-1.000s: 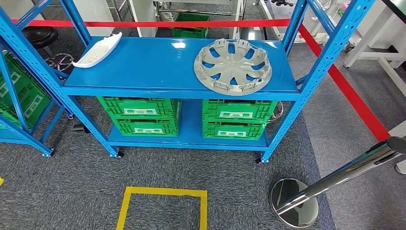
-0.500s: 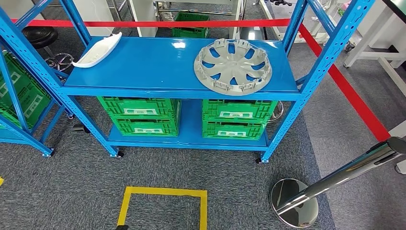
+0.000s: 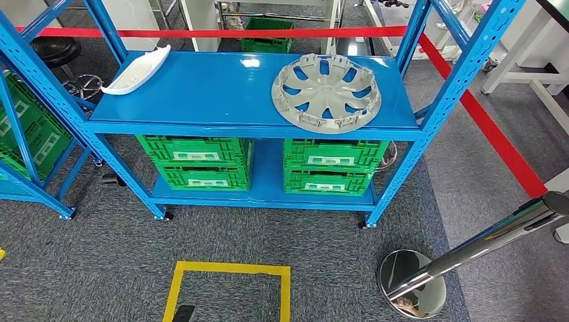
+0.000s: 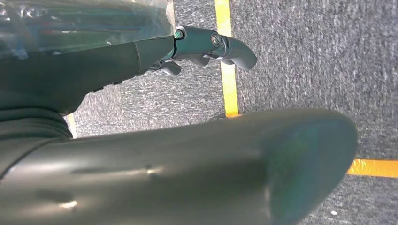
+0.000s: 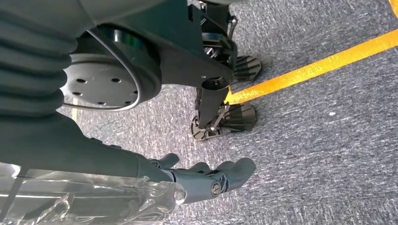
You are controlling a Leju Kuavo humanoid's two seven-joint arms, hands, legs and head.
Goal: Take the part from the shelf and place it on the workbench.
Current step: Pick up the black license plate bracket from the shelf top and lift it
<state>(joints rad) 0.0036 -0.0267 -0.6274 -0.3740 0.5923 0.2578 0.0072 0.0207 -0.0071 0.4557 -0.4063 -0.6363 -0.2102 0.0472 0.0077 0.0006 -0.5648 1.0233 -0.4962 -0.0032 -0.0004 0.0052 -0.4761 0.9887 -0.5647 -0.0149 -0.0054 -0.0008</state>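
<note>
While both arms hang low beside the body, the job is all reach and approach: the left hand (image 4: 206,44) shows fingers loosely extended with nothing in them, and the right hand (image 5: 206,176) is the same, fingers slack and slightly apart over the carpet (image 3: 322,235). The likely part is the wheel cover (image 3: 327,92), lying flat near the right end of the top shelf (image 3: 201,94), close to the front edge, untouched. To do this well, I'd judge the robot should step up square to the shelf, bring a hand over the front edge, and take the cover by its rim, since a broad, thin disc will tip if pinched off-centre; two hands on opposite sides look safer. Mind the blue upright at the right front corner. The count: one wheel cover, one white curved piece (image 3: 137,70) at the back left corner, four green crates (image 3: 198,161) on the lower shelf in two stacks of two, one yellow floor square (image 3: 228,288), one chrome post (image 3: 470,248) leaning in from the right.
</note>
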